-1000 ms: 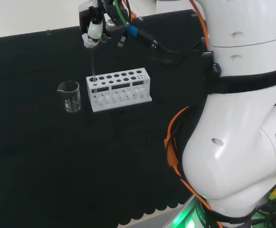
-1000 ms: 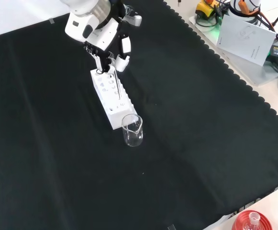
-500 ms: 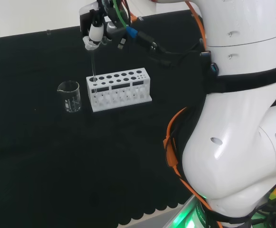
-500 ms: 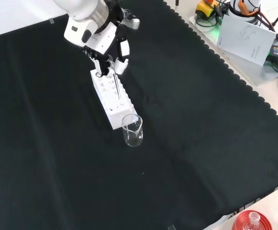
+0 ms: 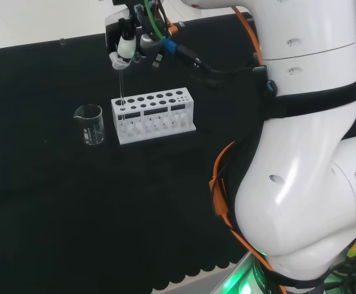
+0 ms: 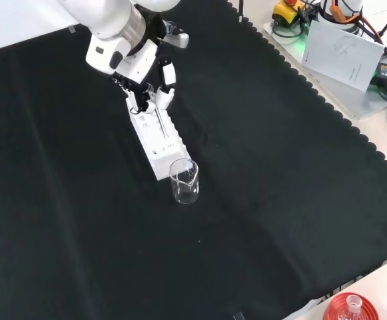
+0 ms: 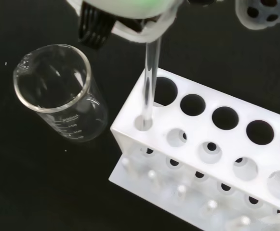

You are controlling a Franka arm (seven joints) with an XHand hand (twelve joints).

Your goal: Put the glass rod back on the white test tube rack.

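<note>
In your head view, the glass beaker [image 5: 89, 124] stands on the black cloth [image 5: 55, 202] below the hand and to its left, just beside the end of the white test tube rack [image 5: 152, 115]. Directly under the hand [image 5: 125, 44] you see the glass rod [image 5: 121, 86] hanging upright, its top pinched between curled fingertips and its lower end in the rack's corner hole, the one nearest the beaker. Your wrist view shows the rod [image 7: 150, 82] entering that corner hole of the rack [image 7: 212, 154], with the beaker [image 7: 58, 91] close by; how deep the tip sits you probably cannot tell through the clear glass. In your front view, the hand [image 6: 152, 93] hovers above the rack [image 6: 155, 139], and the beaker [image 6: 184, 181] sits beyond the rack's near end.
</note>
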